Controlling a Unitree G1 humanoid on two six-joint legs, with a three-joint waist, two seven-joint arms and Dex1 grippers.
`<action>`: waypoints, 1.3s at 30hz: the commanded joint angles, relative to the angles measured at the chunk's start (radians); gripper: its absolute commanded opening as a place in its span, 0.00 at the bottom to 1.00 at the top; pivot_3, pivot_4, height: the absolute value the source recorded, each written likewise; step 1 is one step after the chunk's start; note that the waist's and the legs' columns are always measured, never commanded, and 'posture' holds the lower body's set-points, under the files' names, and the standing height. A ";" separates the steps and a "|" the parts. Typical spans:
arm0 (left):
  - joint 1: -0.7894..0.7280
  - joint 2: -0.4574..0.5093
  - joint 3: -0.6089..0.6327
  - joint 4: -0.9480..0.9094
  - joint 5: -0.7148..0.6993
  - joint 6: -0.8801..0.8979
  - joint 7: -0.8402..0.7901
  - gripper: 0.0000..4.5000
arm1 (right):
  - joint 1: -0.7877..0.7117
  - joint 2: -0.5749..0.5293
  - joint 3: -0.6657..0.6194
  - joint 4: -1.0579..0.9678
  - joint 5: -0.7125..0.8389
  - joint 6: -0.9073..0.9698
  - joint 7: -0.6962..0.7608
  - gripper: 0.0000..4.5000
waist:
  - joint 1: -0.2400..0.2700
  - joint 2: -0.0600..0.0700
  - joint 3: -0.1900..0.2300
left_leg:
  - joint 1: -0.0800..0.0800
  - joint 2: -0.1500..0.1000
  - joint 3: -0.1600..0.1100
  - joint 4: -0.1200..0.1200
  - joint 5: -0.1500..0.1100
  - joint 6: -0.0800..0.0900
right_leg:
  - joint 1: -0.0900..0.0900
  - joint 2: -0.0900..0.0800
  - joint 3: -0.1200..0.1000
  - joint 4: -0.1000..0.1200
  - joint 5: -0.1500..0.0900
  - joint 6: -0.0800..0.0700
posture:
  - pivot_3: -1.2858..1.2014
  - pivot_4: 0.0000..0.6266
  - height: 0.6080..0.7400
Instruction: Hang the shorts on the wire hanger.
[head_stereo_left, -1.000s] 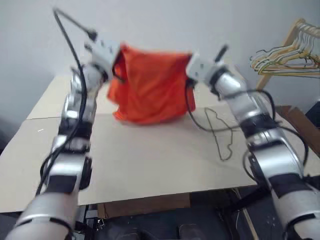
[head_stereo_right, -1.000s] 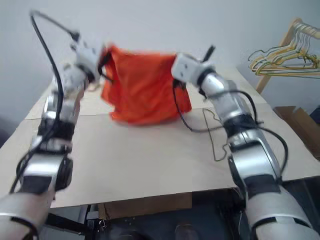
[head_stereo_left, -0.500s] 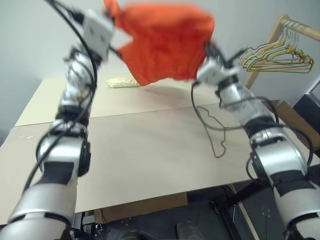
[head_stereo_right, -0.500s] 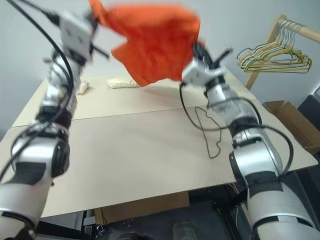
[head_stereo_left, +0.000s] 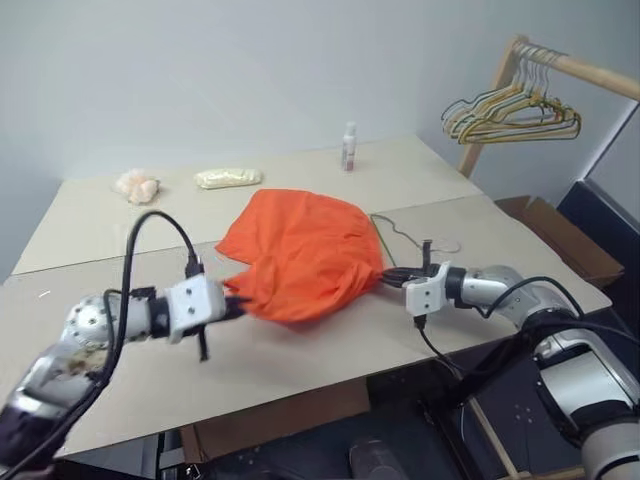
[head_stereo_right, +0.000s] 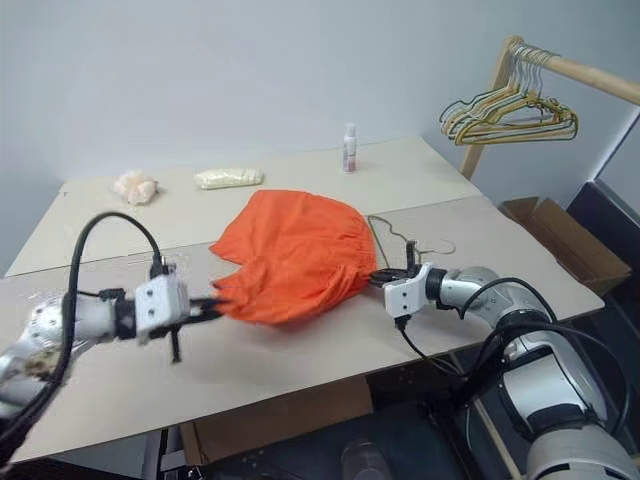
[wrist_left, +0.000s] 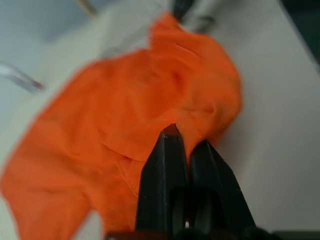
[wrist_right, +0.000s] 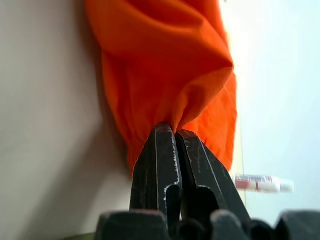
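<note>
The shorts (head_stereo_left: 300, 252) are only partly down on the tabletop (head_stereo_left: 420, 170), roughly mid-width and reaching toward the near edge, with their near side held up off it. One near corner of the fabric is pinched by the left gripper (head_stereo_left: 232, 303), the other by the right gripper (head_stereo_left: 392, 279). In both wrist views the black fingers (wrist_left: 170, 165) are clenched on a fold of orange cloth, with no gap seen between them.

The wire hanger (head_stereo_left: 400, 235) lies flat on the tabletop just beside the shorts, toward the right edge. Its nearer wire runs up to the cloth; whether part of it is covered cannot be told. Nothing is threaded on it yet.

Also on the tabletop: a small bottle (head_stereo_left: 348, 146) near the far edge and two pale soft items (head_stereo_left: 228, 178) toward the far left. A bunch of hangers (head_stereo_left: 510, 112) hangs on a wooden rack off the right side.

Risks, as judged:
- Thin pinches at the hem could slip under tension.
- If dragged rightward, the cloth could catch the wire and shift it.
- Bunched fabric may hide the waistband opening.
</note>
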 joint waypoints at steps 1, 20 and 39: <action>0.090 0.072 0.069 -0.106 -0.006 0.057 -0.062 0.00 | 0.010 -0.037 0.005 -0.064 -0.061 -0.023 -0.026 0.00 | 0.013 0.000 0.000 | 0.000 0.000 0.000 0.000 -0.001 0.000 | 0.000 0.000 0.000 0.000 0.000 0.000 | 0.46 0.00 1.00; 0.336 0.124 0.196 -0.340 0.008 0.223 -0.142 0.21 | 0.307 -0.155 -0.027 -0.450 0.115 0.025 0.074 0.24 | 0.050 0.000 0.000 | 0.001 0.002 0.000 0.000 -0.002 -0.001 | 0.004 0.000 -0.001 -0.004 -0.001 -0.002 | 0.45 0.00 1.00; -0.193 -0.144 0.164 -0.207 -0.365 0.468 -0.044 0.99 | 0.531 -0.203 -0.371 -0.965 0.622 1.583 0.127 1.00 | 0.121 0.002 0.001 | -0.001 0.006 0.001 0.006 -0.008 -0.001 | 0.006 0.002 -0.002 -0.006 -0.001 -0.003 | 0.43 0.00 1.00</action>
